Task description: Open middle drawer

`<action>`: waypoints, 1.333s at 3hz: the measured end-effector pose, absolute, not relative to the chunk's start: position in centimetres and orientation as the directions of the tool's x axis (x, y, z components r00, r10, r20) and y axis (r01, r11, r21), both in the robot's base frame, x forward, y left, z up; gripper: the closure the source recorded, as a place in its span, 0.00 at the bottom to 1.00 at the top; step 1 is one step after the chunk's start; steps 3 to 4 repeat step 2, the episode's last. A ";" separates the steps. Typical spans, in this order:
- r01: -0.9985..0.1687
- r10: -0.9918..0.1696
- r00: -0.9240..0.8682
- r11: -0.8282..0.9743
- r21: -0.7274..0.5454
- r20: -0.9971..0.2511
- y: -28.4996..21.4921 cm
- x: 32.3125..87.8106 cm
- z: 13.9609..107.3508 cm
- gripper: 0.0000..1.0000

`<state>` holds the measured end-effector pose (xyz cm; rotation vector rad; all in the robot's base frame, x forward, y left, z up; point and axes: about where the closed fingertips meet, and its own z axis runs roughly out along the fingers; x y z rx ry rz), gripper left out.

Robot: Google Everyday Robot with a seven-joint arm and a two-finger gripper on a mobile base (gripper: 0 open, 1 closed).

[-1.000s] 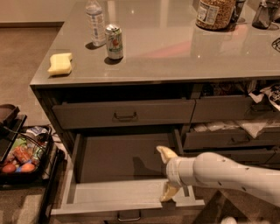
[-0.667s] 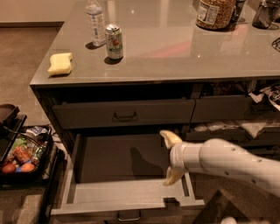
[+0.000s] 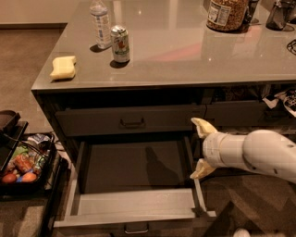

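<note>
The middle drawer (image 3: 134, 215) stands pulled far out below the counter. Its dark grey inside shows and looks empty, and its small metal pull (image 3: 136, 227) is at the bottom edge of the view. My gripper (image 3: 200, 148) hangs at the drawer's right side wall, just right of the cavity. Its two cream fingers (image 3: 201, 126) are spread apart one above the other, holding nothing. The white arm reaches in from the right.
A shut drawer (image 3: 132, 121) with the same pull sits above the open one. On the counter (image 3: 185, 55) are a yellow sponge (image 3: 63, 67), water bottle (image 3: 100, 23), can (image 3: 120, 44) and jar (image 3: 226, 14). A basket of groceries (image 3: 21, 164) stands on the left. Cluttered drawers (image 3: 277, 99) are on the right.
The gripper has moved up and to the right, from over the drawer's front right corner to beside its right wall. The drawer has stayed open.
</note>
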<state>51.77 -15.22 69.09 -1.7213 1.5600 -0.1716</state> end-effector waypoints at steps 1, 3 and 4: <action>-0.754 -0.896 0.154 0.166 -0.636 -0.416 -19.4 50.9 70.0 0.00; -0.754 -0.896 0.154 0.166 -0.636 -0.416 -19.4 50.9 70.0 0.00; -0.754 -0.896 0.154 0.166 -0.636 -0.416 -19.4 50.9 70.0 0.00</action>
